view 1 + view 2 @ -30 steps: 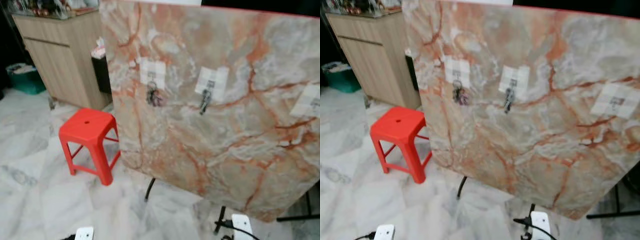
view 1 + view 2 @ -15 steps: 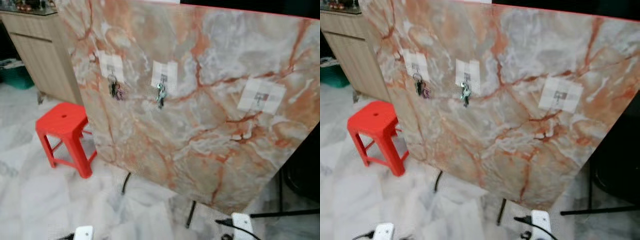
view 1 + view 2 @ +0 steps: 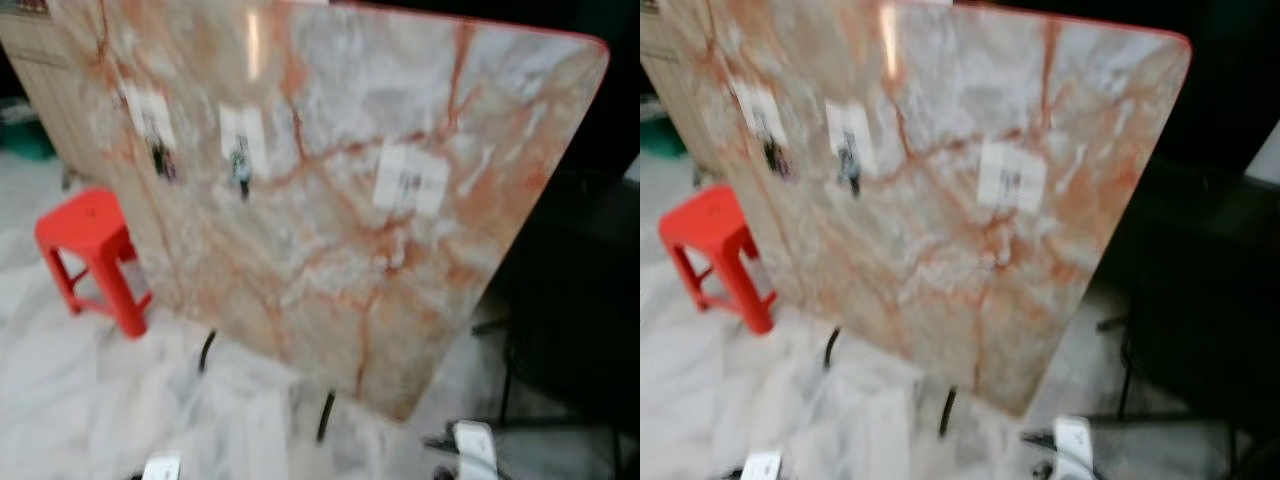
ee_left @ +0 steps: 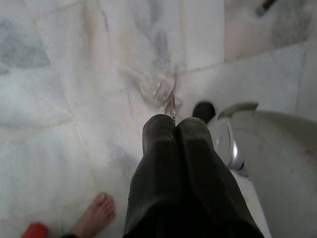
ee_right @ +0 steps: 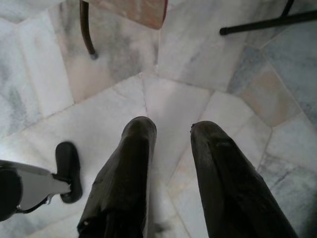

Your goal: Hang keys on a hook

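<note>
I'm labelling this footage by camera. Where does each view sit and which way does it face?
Left and right eye views: head-mounted, looking forward and down at the marble board with three hooks, the red stool beside it.
Left wrist view: looks down the shut left gripper at floor tiles.
Right wrist view: looks down the open right gripper at floor and the board's bottom edge, shared with the eyes.

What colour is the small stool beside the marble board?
The stool is bright red; the left eye view shows it best.
</note>
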Motion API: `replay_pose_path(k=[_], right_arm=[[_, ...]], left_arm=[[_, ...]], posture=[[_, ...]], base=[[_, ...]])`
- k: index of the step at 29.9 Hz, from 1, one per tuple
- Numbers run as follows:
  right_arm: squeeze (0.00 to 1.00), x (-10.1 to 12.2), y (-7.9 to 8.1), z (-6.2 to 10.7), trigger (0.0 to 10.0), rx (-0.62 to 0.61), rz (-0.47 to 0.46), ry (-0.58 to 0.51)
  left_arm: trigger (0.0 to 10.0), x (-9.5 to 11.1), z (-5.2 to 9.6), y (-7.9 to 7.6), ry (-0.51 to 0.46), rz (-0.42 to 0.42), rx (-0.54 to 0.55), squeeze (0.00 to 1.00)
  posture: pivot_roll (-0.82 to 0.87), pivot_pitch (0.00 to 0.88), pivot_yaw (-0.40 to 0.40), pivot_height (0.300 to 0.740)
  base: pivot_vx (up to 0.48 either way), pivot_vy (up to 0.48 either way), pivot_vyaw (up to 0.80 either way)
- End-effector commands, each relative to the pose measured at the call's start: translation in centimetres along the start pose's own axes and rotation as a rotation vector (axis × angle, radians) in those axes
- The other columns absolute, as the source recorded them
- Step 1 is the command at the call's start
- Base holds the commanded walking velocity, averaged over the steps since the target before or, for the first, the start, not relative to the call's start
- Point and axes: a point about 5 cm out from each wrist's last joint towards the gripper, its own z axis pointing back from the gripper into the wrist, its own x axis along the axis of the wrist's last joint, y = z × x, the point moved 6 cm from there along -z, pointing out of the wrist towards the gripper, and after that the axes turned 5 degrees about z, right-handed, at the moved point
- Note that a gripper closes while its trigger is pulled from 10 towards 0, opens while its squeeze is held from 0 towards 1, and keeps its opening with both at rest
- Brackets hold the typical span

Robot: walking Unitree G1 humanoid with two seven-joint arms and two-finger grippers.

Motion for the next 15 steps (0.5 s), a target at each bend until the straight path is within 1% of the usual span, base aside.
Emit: replay_pose_path(k=[1, 15], right_arm=[[0.00, 0.05, -1.23, 0.10, 10.0, -0.027, -0.002, 0.000], [0.00, -0.20, -0.87, 0.08, 10.0, -0.019, 0.017, 0.007]], left_arm=[[10.0, 0.38, -0.09, -0.65, -0.007, -0.014, -0.022, 0.00], [10.0, 0.10, -0.04, -0.55, -0.005, -0.011, -0.018, 0.00]], posture=[[0.05, 0.000, -0.024, 0.740], [0.05, 0.000, -0.024, 0.740]], base=[[0.000, 0.000, 0.00], [0.000, 0.000, 0.00]])
